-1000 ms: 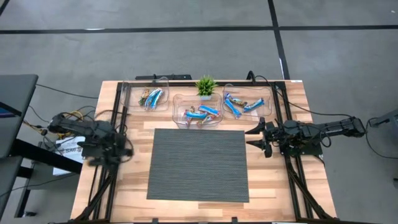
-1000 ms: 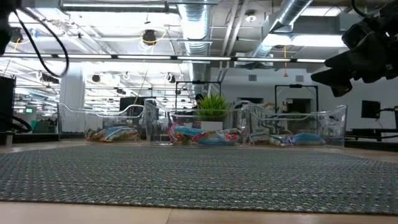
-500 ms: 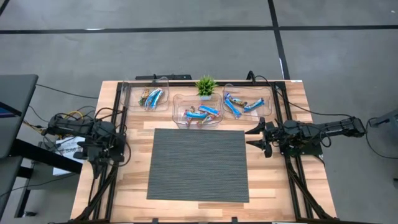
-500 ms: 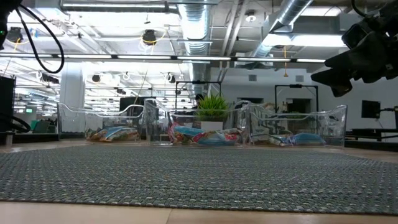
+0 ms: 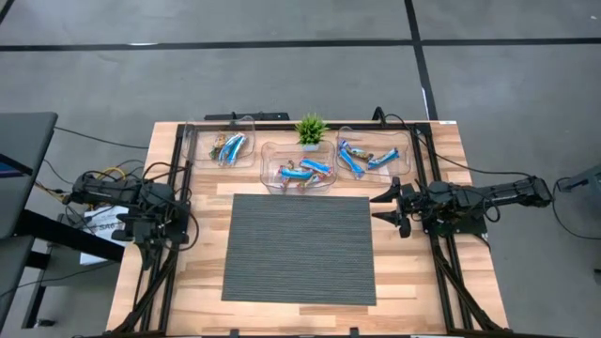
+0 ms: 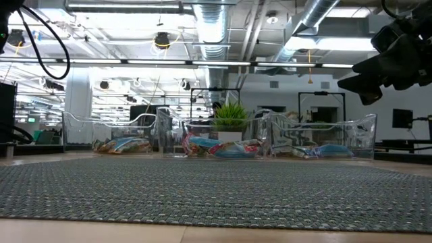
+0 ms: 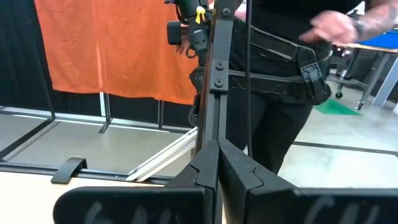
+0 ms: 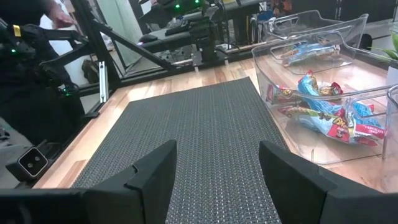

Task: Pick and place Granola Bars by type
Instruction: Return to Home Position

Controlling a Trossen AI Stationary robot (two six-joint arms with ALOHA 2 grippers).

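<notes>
The granola bars lie in three clear bins along the table's far edge: a left bin (image 5: pixel 226 147), a middle bin (image 5: pixel 299 171) and a right bin (image 5: pixel 370 157). Most wrappers are bright blue, some red or multicoloured. The right wrist view shows the middle bin's bars (image 8: pixel 323 107) and the left bin's bars (image 8: pixel 303 52). My right gripper (image 5: pixel 377 208) (image 8: pixel 217 171) hovers open at the grey mat's right edge, pointing toward the table's left. My left gripper (image 5: pixel 148 246) (image 7: pixel 217 154) is shut at the table's left edge, holding nothing.
A grey woven mat (image 5: pixel 300 249) covers the table's middle. A small green potted plant (image 5: pixel 311 130) stands behind the middle bin. Black frame rails run along both table sides. A person (image 7: pixel 292 93) stands beyond the table in the left wrist view.
My left arm, blurred and reaching toward the mat a second ago, has drawn back toward the table's left edge and has then stayed still. The bars and bins have not moved.
</notes>
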